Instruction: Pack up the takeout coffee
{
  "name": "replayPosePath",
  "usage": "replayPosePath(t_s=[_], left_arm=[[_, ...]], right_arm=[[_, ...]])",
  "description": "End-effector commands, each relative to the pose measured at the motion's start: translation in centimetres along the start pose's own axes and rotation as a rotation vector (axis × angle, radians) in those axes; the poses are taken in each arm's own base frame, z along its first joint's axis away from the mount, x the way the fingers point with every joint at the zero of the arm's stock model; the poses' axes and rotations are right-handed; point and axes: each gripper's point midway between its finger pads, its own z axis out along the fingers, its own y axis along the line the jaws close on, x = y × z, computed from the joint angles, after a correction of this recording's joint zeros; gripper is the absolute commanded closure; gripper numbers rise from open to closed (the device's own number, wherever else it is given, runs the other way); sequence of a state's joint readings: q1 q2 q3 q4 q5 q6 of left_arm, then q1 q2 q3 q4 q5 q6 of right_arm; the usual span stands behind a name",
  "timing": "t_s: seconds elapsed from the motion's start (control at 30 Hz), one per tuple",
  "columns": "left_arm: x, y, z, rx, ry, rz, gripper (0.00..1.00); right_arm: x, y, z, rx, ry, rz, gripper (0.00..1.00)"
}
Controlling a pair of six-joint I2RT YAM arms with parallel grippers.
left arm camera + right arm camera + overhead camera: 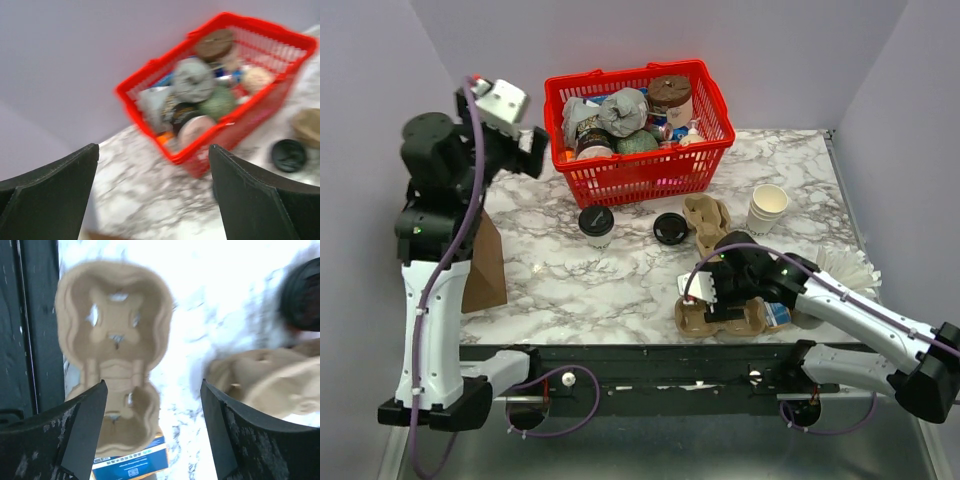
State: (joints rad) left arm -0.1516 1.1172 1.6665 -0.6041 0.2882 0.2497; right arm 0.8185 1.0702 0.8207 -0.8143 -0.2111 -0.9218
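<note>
The takeout coffee (596, 225), a white cup with a black dome lid, stands upright on the marble table in front of the red basket (692, 165). My left gripper (538, 150) is raised high at the left, well above and left of the cup. It is open and empty in the left wrist view (154, 195), where the cup is hidden. My right gripper (715, 300) hovers over a cardboard cup carrier (720, 318) at the table's front edge. It is open and empty in the right wrist view (154, 430), with the carrier (112, 335) below its left finger.
A loose black lid (670, 228) and a second carrier (706, 222) lie right of the coffee. A stack of lidless cups (767, 208) stands further right. A brown paper bag (485, 265) stands at the left. A blue box (135, 465) lies by the near carrier.
</note>
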Motion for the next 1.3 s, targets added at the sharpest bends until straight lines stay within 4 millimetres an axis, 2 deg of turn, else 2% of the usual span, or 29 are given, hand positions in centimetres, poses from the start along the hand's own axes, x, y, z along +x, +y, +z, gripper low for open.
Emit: replayPosePath(t_s=[0.0,0.03,0.1,0.13,0.23,0.3,0.4,0.5,0.57,0.6,0.77,0.9,0.97,1.0,1.2,1.27], left_arm=[[3.0,6.5,-3.9,-0.219,0.232,0.045,0.01],[4.2,8.0,-5.0,-0.274,0.295,0.02,0.01],[4.6,10.6,-5.8,-0.372,0.359,-0.007,0.02],[6.0,11.6,-6.9,-0.417,0.425,-0.042,0.02],[8.1,14.1,-9.0,-0.543,0.536,-0.1,0.02],[9.5,16.0,-11.3,-0.654,0.609,-0.114,0.02],[11.8,17.3,-14.5,-0.735,0.726,-0.142,0.03],[14.7,17.2,-17.1,-0.775,0.851,-0.19,0.04],[16.0,17.1,-18.3,-0.795,0.904,-0.207,0.04],[17.5,16.9,-18.7,-0.789,0.947,-0.224,0.04],[21.1,15.8,-18.5,-0.751,0.999,-0.313,0.08],[24.1,16.1,-18.2,-0.765,1.044,-0.405,0.09],[24.9,16.2,-18.6,-0.772,1.07,-0.46,0.12],[25.7,16.1,-18.0,-0.749,1.079,-0.501,0.14],[27.1,15.4,-17.8,-0.705,1.114,-0.549,0.23],[27.6,15.1,-18.0,-0.687,1.138,-0.55,0.29]], right_arm=[[-4.1,-2.0,-2.0,0.03,-0.125,0.072,0.16],[-4.7,-2.4,-2.2,0.033,-0.141,0.112,0.16],[-6.5,-3.5,-2.6,0.034,-0.19,0.135,0.16],[-7.0,-3.8,-2.7,0.036,-0.205,0.155,0.16],[-8.6,-5.3,-3.2,0.07,-0.258,0.165,0.16],[-9.2,-6.3,-3.6,0.103,-0.275,0.172,0.16],[-9.4,-6.6,-4.0,0.112,-0.291,0.201,0.16],[-9.3,-6.4,-3.8,0.098,-0.29,0.22,0.16],[-9.3,-6.4,-3.4,0.085,-0.285,0.243,0.16],[-9.4,-6.4,-3.3,0.078,-0.286,0.248,0.16],[-9.8,-7.6,-3.4,0.093,-0.281,0.238,0.16],[-9.8,-8.0,-3.2,0.093,-0.268,0.232,0.17],[-9.7,-8.0,-3.1,0.091,-0.264,0.232,0.17],[-9.6,-7.9,-3.1,0.091,-0.262,0.233,0.17],[-9.3,-7.7,-3.1,0.098,-0.264,0.236,0.17],[-9.2,-7.6,-3.1,0.1,-0.264,0.24,0.17]])
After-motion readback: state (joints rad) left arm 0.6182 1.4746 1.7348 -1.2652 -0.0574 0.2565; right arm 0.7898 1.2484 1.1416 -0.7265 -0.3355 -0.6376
